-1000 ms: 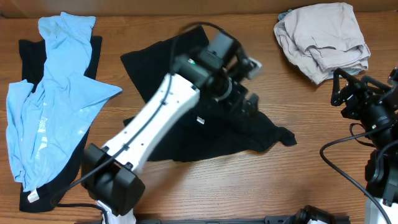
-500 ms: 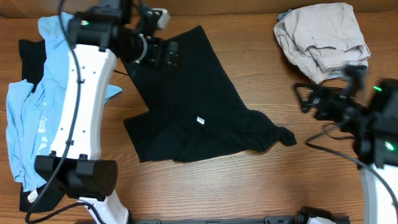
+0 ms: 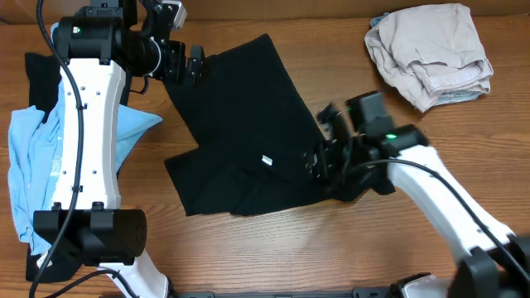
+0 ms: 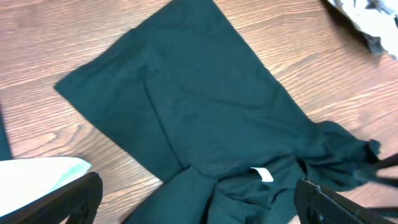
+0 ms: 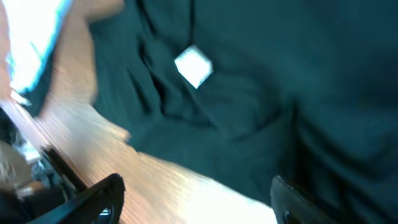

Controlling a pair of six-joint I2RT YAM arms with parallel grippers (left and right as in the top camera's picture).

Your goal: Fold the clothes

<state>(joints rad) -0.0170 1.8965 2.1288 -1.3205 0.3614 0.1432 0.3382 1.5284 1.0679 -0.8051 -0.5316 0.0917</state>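
Left tool (image 3: 192,64) and right tool (image 3: 321,139) gape wide in wrist views; overhead alone shows the beige garment (image 3: 431,54) whole.

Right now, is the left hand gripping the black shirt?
No, the left hand hangs open above the black shirt, fingers wide apart with nothing between them.

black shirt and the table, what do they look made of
The black shirt looks like thin, matte fabric, possibly cotton: it lies limp with soft creases and no shine. The table looks like wood or wood-look laminate: brown grain streaks, slight sheen.
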